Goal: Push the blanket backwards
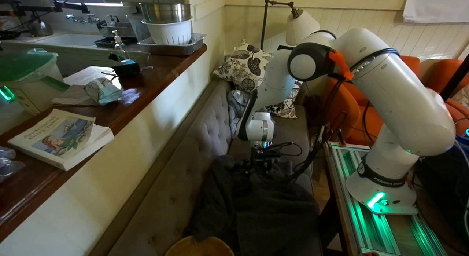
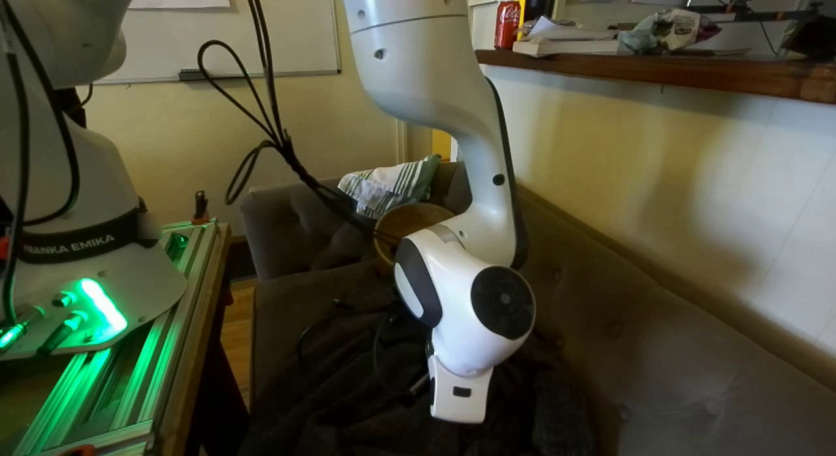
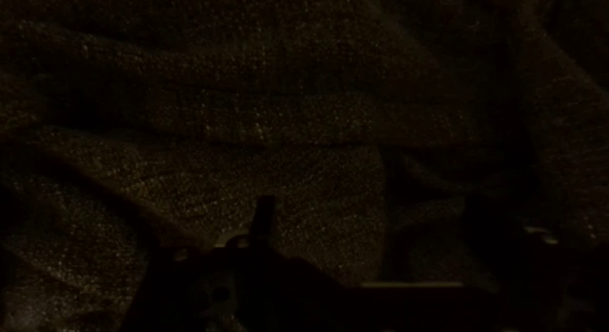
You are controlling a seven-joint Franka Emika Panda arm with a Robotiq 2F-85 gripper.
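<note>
Angular and dark, the gripper [image 3: 373, 208] we see has wide-set, empty jaws over the coarse, rumpled blanket [image 3: 309, 180].

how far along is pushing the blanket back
Done: the open gripper is down close by the blanket. In hand: perhaps the push; the dark wrist view can't confirm contact. Left: probably most of the pushing, as rumpled cloth lies across the sofa.

Sofa [image 1: 168, 201] under 1 dark blanket [image 1: 273, 214]

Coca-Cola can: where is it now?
The Coca-Cola can stands near the top, right of center, in an exterior view, on the wooden counter, just left of the book.
</note>
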